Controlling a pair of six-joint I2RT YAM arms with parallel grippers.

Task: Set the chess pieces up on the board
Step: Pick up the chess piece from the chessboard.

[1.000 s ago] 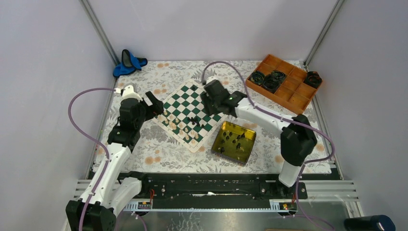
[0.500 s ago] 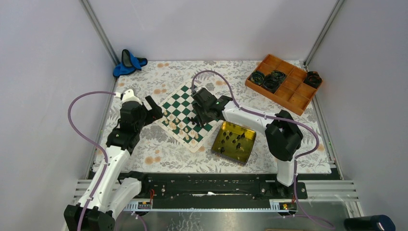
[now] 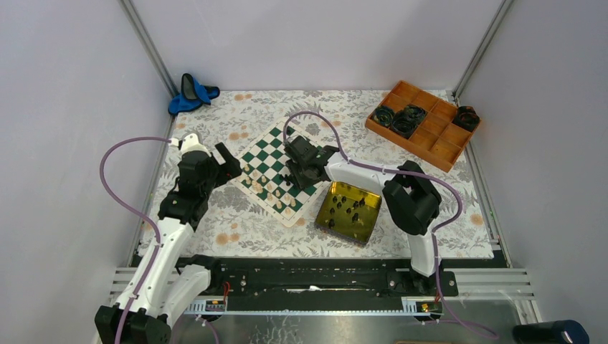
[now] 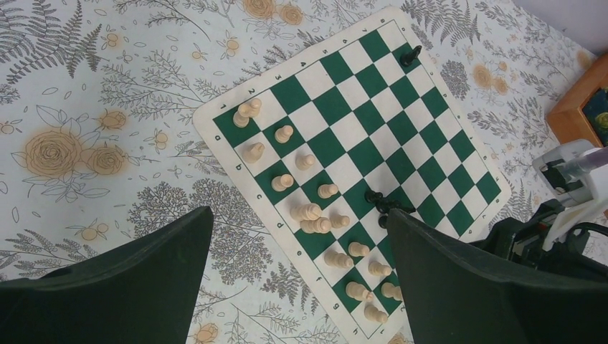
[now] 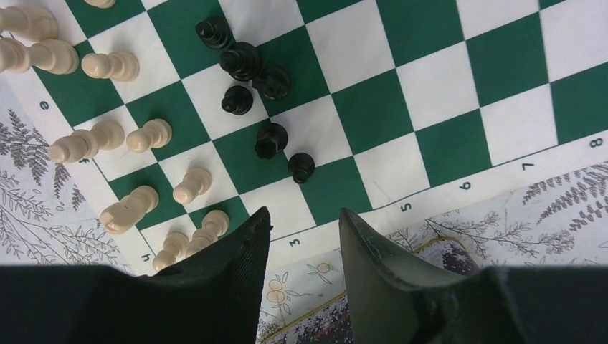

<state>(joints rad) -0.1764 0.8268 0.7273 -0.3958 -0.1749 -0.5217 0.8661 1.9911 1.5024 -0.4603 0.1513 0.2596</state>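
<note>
Chess pieces (image 4: pixel 308 212) sit on the board (image 3: pixel 276 143), which lies cornerwise on the table (image 3: pixel 236 222), one corner aimed at the arms. Just off its left corner hangs the left gripper (image 3: pixel 228 159), spread wide. Cream pieces (image 4: pixel 285 133) run in loose rows along the near-left edge. Black pieces (image 5: pixel 247 64) huddle mid-board, just ahead of the right gripper (image 5: pixel 301 215), fingers parted on nothing. A yellow tin tray (image 3: pixel 367 218) beside the board holds more.

Our board (image 4: pixel 373 107) looks smooth and matt (vinyl or paper, we cannot tell). We see the black pieces (image 5: pixel 245 60) glossy, the cream pieces (image 5: pixel 111 65) duller. The tin tray (image 3: pixel 367 221) gleams like polished yellow metal; the fingers (image 5: pixel 236 265) of the right gripper (image 5: pixel 302 215) are matt black, finely ribbed.
</note>
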